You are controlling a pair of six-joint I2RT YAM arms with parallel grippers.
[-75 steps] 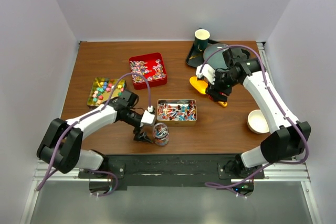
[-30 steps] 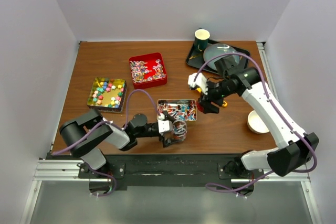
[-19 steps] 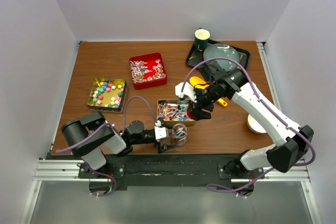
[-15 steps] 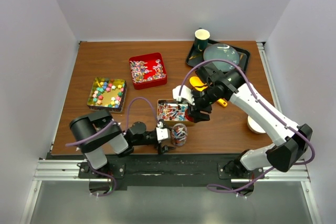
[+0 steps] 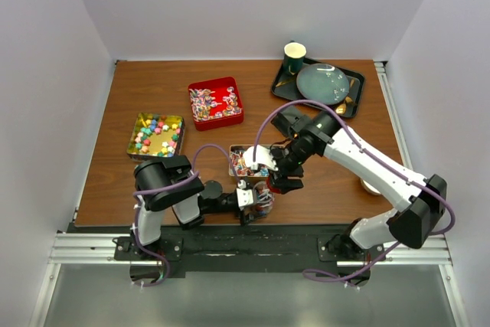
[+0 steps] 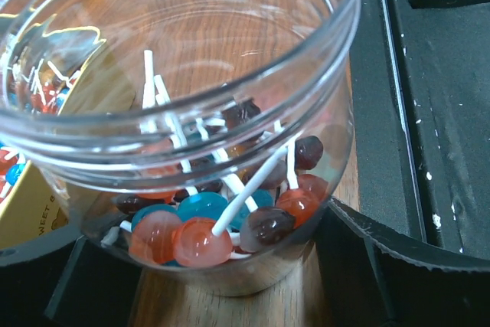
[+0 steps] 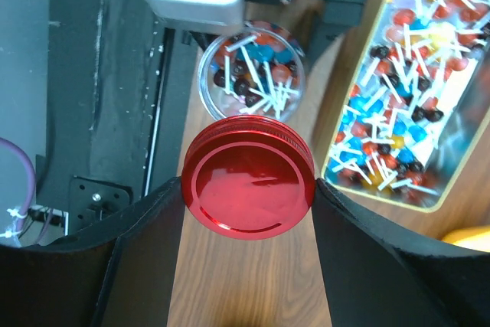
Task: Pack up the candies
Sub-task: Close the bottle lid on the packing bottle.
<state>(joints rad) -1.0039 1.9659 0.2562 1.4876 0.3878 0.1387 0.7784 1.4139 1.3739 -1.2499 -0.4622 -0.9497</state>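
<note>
At lower centre of the overhead view, the left gripper [image 5: 251, 203] clamps a clear round plastic jar [image 6: 191, 143] part-filled with red, blue and dark lollipop candies [image 6: 207, 227]. The right gripper [image 5: 280, 178] grips a shiny red round lid [image 7: 249, 181] just above the jar, beside a gold rectangular tin [image 7: 380, 191] holding more lollipops.

Lower centre of the top view, the jar [image 5: 262, 198] stands on the worktop [image 5: 153, 82] near its front edge, clasped in the left tool [image 6: 222, 281], with candies [image 6: 207, 227] in its bottom. Just above it in the frame lies a tin [image 5: 241, 160] of candies, partly under the right tool [image 5: 280, 180], which grips the lid [image 7: 249, 185]. In the right wrist view the lid sits just below the jar, the tin at upper right. A second tin [image 5: 156, 135] sits at left centre, a third tin [image 5: 216, 102] up and right of it. At upper right a tray [image 5: 357, 86] carries a plate [image 5: 320, 82], a cup [image 5: 295, 55] at its upper-left corner
</note>
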